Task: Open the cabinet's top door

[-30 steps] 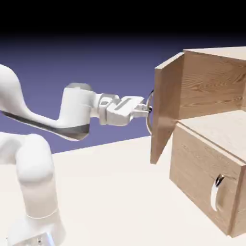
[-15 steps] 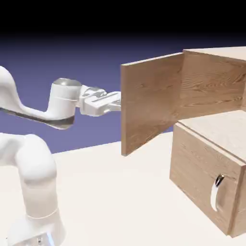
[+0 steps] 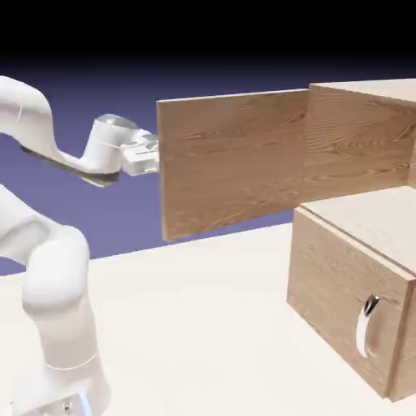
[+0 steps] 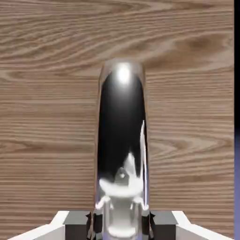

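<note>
The light-brown wood-grain cabinet (image 3: 361, 150) stands at the exterior view's right. Its top door (image 3: 231, 158) is swung wide out to the left, with its inner face toward the camera. The white hand (image 3: 136, 154) reaches the door's free edge from behind, and the panel hides its fingers. In the hand view the door's curved silver handle (image 4: 122, 136) runs up the middle of the wood (image 4: 47, 117), and my gripper (image 4: 121, 226) is shut on the handle's middle.
The lower panel (image 3: 337, 313) with its shorter silver handle (image 3: 366, 327) stays closed below the open door. The white arm (image 3: 53, 284) rises at the lower left from the pale table (image 3: 203, 333).
The top door has swung much further open, from edge-on to broadside. The hand has moved left and slightly up with the handle in its grip.
</note>
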